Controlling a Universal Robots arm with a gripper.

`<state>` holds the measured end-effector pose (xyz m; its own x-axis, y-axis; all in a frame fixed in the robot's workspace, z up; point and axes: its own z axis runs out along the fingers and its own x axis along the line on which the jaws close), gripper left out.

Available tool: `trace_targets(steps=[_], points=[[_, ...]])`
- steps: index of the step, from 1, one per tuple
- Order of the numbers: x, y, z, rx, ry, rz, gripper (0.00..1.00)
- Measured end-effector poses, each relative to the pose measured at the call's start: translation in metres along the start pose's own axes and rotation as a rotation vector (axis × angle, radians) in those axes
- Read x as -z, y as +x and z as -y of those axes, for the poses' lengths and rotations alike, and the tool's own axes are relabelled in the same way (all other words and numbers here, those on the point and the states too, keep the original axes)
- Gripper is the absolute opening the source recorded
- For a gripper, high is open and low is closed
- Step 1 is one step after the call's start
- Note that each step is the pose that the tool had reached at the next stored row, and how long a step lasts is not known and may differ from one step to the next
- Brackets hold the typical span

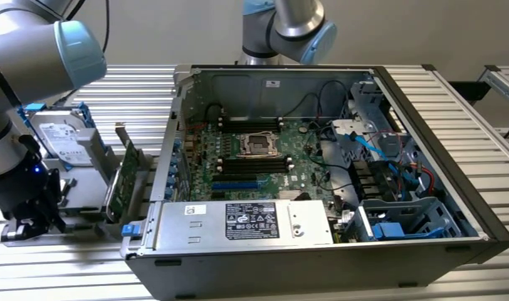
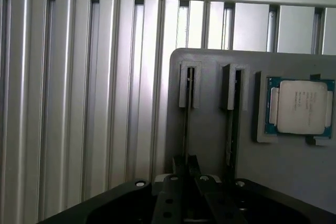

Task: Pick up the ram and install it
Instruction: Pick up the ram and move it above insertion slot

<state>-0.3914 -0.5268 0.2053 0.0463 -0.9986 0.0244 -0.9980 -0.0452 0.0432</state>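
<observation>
Gripper [image 2: 187, 165] down low over the parts holder, at the exterior view's left [image 1: 29, 219], well apart from the open computer case [image 1: 321, 276] that takes up the middle of the slatted aluminium table [image 2: 79, 103]. Between gripper and case, a wide green expansion card [image 1: 125, 179] stands upright. On to the wrist view: the grey holder [image 2: 210, 103] lies flat on the slats, a processor [image 2: 298, 107] seated in its pocket to one side. Two narrow slots, a second stick [image 2: 231, 129] edge-on in the one nearer the processor. The ram [image 2: 186, 124] sits edge-on in the other slot, its near end running straight in between the dark fingers [image 2: 179, 167], which are slightly open and opening around it.
</observation>
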Motion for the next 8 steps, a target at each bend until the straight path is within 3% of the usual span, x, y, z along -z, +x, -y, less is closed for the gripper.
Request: trace_targets(steps=[8], points=[[0.0364,0.001,-0.0015,0.0,0.0,-0.0001,0.14]])
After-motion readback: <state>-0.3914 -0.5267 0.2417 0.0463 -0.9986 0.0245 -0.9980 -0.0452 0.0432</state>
